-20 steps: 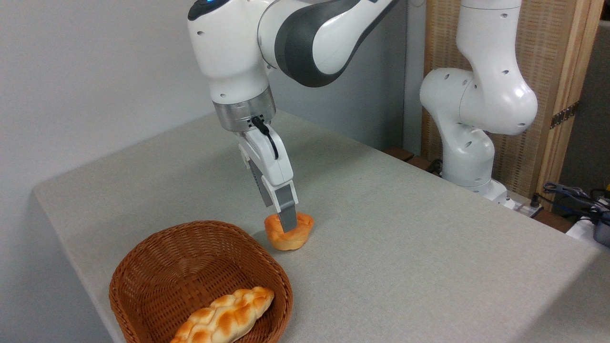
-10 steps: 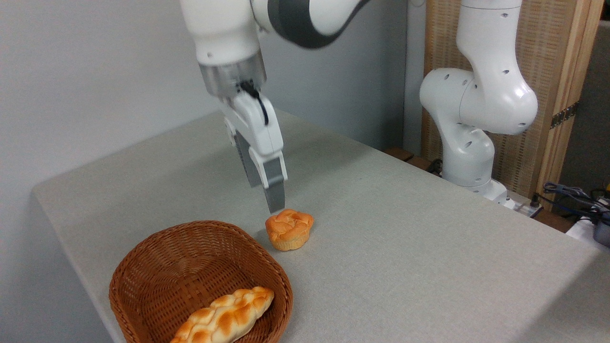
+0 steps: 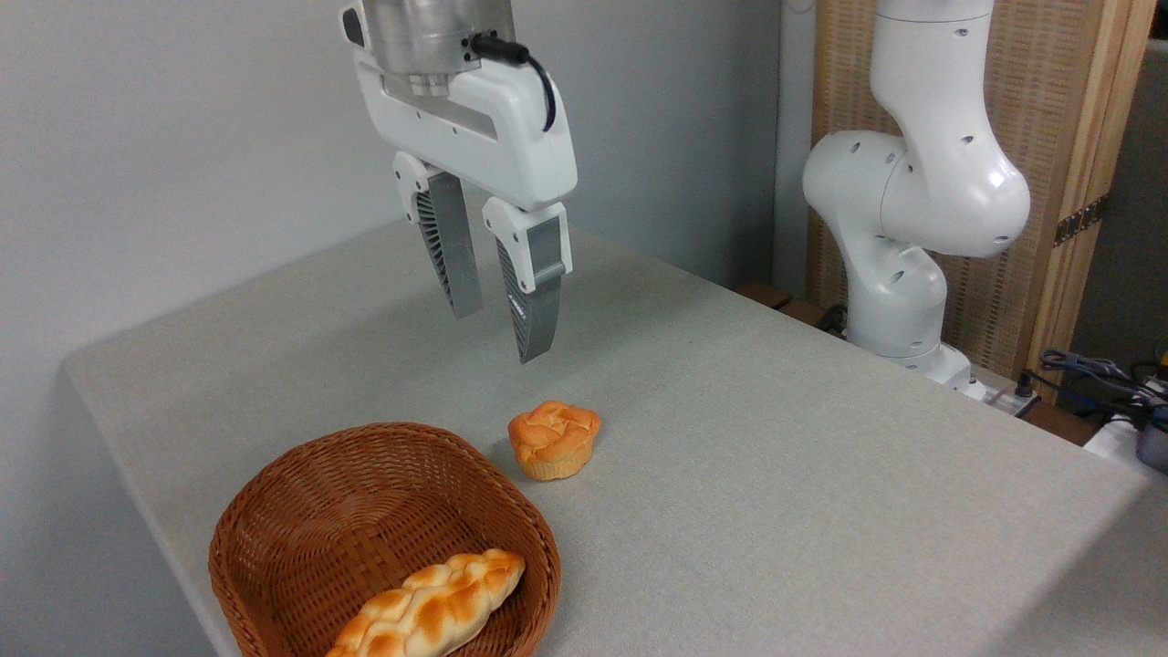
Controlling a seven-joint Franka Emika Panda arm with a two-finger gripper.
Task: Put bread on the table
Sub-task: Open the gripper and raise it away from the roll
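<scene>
We see the bread [image 3: 554, 440] resting upright on the bench [image 3: 821, 474], just beside the basket [image 3: 383, 538]. Our claw [image 3: 500, 333] hangs open and empty above it, slightly toward the left.

A brown wicker basket [image 3: 274, 511] holds a long braided loaf [image 3: 429, 607] against its near wall.

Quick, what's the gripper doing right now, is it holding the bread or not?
Gripper: open and empty, up in the air above the bread, which sits on the table beside the basket.
</scene>
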